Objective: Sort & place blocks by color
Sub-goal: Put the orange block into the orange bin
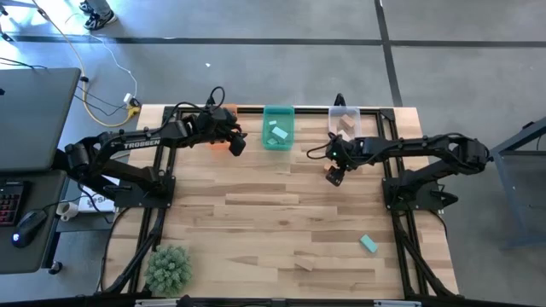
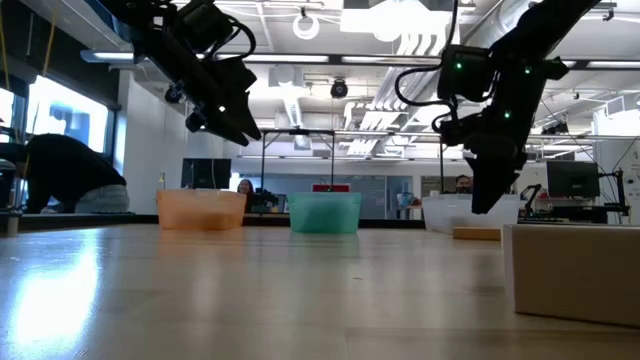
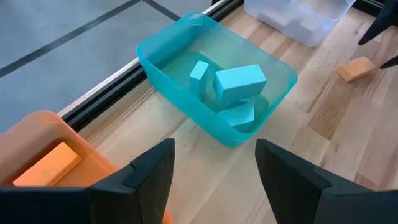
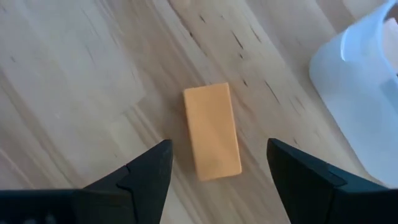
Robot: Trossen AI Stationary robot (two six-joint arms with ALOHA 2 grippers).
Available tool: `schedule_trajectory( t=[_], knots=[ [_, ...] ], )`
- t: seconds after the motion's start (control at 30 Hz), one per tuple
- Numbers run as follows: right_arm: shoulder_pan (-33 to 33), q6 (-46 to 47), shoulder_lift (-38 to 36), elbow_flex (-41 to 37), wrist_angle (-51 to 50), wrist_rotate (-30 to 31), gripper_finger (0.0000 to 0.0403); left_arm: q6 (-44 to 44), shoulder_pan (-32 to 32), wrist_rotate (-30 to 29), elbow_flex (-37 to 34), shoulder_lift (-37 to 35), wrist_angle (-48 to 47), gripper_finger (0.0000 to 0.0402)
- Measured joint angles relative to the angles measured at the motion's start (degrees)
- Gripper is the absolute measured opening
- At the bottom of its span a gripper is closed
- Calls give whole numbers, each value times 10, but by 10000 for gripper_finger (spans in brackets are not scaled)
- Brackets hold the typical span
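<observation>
Pale wood planks make up the table, edged by a dark frame, on a grey floor with dark lines. 3 bins line its far edge: orange, teal, clear. Right gripper hangs open and empty over an orange block lying flat near the clear bin. Left gripper, open and empty, sits between orange and teal bins. Beyond lies an office with ceiling ducts
</observation>
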Motion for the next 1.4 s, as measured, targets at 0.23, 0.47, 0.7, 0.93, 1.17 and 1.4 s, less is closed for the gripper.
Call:
schedule_trajectory(
  t=[0.23,0.47,0.7,0.93,1.17,1.4],
  knots=[
    [-2,-1,16,-6,15,-1,248,0,0,0,0,0,0,211],
    [-3,-6,73,-6,24,-4,248,0,0,0,0,0,0,211],
    [-3,6,103,-1,25,-14,226,0,0,0,0,0,0,211],
    [-3,47,104,-2,24,-38,101,-32,0,11,0,0,0,211],
    [4,84,99,13,12,-60,101,-45,0,59,0,0,6,211],
    [22,80,81,74,5,-119,101,-81,-2,142,0,0,34,212]
  ],
)
